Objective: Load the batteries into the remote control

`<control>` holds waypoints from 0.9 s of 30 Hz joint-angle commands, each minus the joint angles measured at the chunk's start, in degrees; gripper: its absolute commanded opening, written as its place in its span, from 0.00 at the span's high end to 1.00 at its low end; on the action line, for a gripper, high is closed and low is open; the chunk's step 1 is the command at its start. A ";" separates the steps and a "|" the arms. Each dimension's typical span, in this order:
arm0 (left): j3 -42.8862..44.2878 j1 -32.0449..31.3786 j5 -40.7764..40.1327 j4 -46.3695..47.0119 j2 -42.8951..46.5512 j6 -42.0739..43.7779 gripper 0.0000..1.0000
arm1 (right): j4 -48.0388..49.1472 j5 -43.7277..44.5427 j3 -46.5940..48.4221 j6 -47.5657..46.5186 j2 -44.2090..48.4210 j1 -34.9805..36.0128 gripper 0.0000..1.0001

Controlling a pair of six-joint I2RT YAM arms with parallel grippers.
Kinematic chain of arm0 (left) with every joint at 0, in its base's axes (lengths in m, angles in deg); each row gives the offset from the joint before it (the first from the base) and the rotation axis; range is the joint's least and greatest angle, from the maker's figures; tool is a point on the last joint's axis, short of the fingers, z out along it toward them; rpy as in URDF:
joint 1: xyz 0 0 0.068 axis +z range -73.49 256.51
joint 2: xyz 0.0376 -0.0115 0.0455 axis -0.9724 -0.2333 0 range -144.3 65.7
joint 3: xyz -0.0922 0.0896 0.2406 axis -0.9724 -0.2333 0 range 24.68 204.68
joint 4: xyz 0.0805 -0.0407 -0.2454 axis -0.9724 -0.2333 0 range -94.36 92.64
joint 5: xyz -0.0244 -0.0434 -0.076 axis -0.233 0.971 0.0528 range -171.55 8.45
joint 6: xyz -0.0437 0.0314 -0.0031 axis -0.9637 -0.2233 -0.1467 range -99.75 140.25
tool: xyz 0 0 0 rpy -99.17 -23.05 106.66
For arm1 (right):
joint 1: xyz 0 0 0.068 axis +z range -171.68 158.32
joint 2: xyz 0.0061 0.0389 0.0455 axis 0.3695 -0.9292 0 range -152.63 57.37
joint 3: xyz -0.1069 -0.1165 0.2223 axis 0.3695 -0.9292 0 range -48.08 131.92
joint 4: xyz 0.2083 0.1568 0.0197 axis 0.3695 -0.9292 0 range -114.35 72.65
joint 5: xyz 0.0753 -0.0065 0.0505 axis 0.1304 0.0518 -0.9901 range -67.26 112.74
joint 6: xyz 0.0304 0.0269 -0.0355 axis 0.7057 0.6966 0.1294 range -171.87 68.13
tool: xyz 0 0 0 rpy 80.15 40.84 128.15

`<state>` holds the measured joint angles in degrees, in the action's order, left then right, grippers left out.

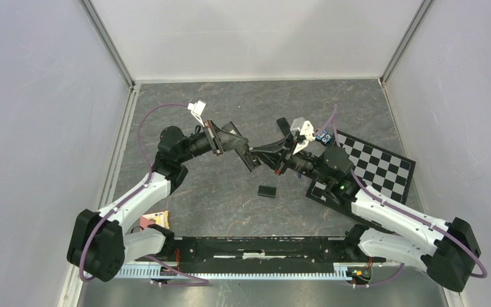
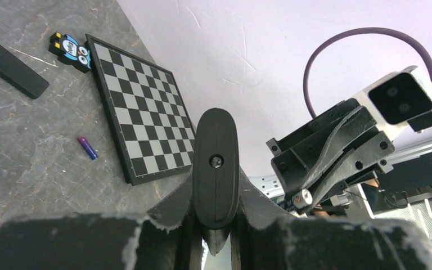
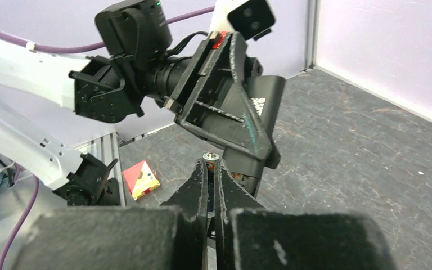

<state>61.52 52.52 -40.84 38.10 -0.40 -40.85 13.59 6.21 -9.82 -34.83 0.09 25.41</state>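
Note:
My left gripper (image 1: 245, 140) is shut on the black remote (image 1: 252, 158) and holds it tilted above the table; the remote fills the middle of the left wrist view (image 2: 216, 163). In the right wrist view its open battery bay (image 3: 242, 175) faces me, with something orange inside. My right gripper (image 1: 282, 165) is shut and empty, just short of the bay. This gripper also shows in the left wrist view (image 2: 337, 163). A blue battery (image 2: 88, 148) lies on the table beside the chessboard. The flat black cover (image 1: 268, 190) lies below the grippers.
A chessboard (image 1: 374, 167) lies at the right under my right arm. An owl figure (image 2: 70, 49) sits at its far corner. A second long black object (image 2: 5, 64) lies behind. A red and yellow box (image 3: 141, 179) lies near the left arm's base.

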 commanded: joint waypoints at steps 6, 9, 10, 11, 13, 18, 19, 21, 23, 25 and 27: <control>2.97 -0.18 3.67 1.09 -0.36 -6.36 0.98 | 3.52 -2.71 -0.28 -3.60 -2.79 1.71 1.00; 3.09 -0.21 3.92 1.03 -0.06 -6.76 0.98 | 3.08 -2.72 -0.29 -4.12 -2.94 1.99 1.00; 3.20 -0.22 4.02 1.08 -0.05 -6.90 0.98 | 2.83 -2.52 -0.45 -4.38 -2.99 2.07 1.00; 3.29 -0.27 4.19 1.29 0.07 -6.84 0.98 | 2.30 -2.55 -0.47 -4.67 -2.95 2.15 1.00; 3.42 -0.28 4.54 1.30 0.51 -6.60 0.98 | 1.39 -2.09 -0.70 -5.92 -2.91 2.46 1.00; 3.58 -0.29 4.76 0.71 1.76 -6.36 0.98 | 0.70 -1.73 -1.75 -6.98 -2.80 2.83 1.00; 3.55 -0.29 4.95 0.66 1.79 -6.70 0.98 | 0.75 -1.81 -1.94 -7.15 -2.76 2.94 1.00; 3.66 -0.33 5.17 0.77 2.02 -6.88 0.98 | 0.50 -1.88 -2.05 -7.47 -2.93 2.97 1.00; 3.76 -0.29 5.17 0.80 2.22 -6.90 0.98 | 0.10 -1.98 -2.05 -7.56 -3.02 3.05 1.00; 3.93 -0.33 5.09 0.74 2.34 -6.84 0.98 | -0.86 -2.58 -1.51 -7.55 -3.02 3.05 0.97; 4.15 -0.27 4.91 0.67 2.29 -6.70 0.98 | -2.45 -2.59 -0.93 -7.68 -3.05 3.01 0.88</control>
<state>62.46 52.41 -37.61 36.92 0.08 -45.74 13.78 4.17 -11.37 -40.89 -3.01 28.21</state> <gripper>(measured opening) 0.233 0.065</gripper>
